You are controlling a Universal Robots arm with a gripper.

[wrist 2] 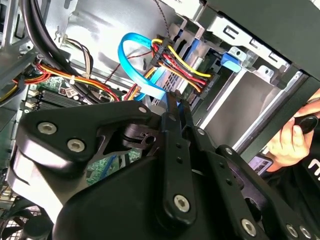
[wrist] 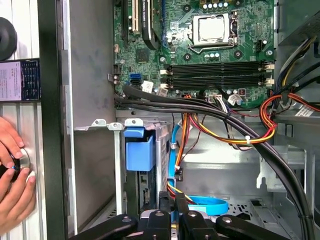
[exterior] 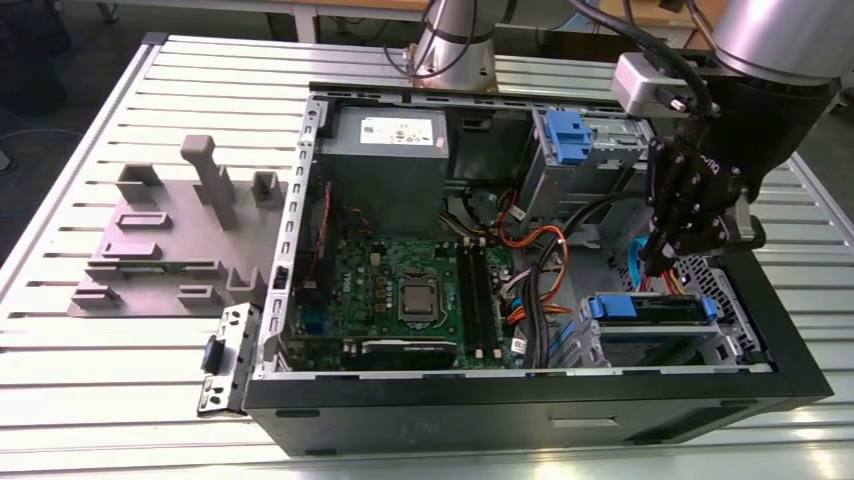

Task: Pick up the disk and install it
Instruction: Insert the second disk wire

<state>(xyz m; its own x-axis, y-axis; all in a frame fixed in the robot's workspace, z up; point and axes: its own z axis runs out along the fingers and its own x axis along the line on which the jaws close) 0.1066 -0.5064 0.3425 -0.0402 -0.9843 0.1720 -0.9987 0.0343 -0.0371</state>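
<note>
The disk (exterior: pixel 647 309) sits edge-on in the lower drive bay at the exterior view's right side of the open computer case (exterior: pixel 534 400). Its blue carrier shows along the top edge. In the first wrist view the carrier's blue tab (wrist: pixel 139 150) stands over the disk's dark edge (wrist: pixel 149 187). My gripper (exterior: pixel 685 245) hangs inside the case just above and behind that bay. In both wrist views its black fingers (wrist: pixel 172 201) are pressed close together with a light blue flat cable between them. The fingertips (wrist 2: pixel 173 102) point at a wire bundle.
The motherboard (exterior: pixel 407 290) and grey power supply (exterior: pixel 390 160) fill the case's other half. Orange, red and yellow wires (wrist: pixel 235 137) cross near the bay. Another blue piece (exterior: pixel 567 135) sits in the upper bay. A grey fixture (exterior: pixel 167 240) lies on the slatted table. A person's hands (wrist: pixel 12 175) are beside the case.
</note>
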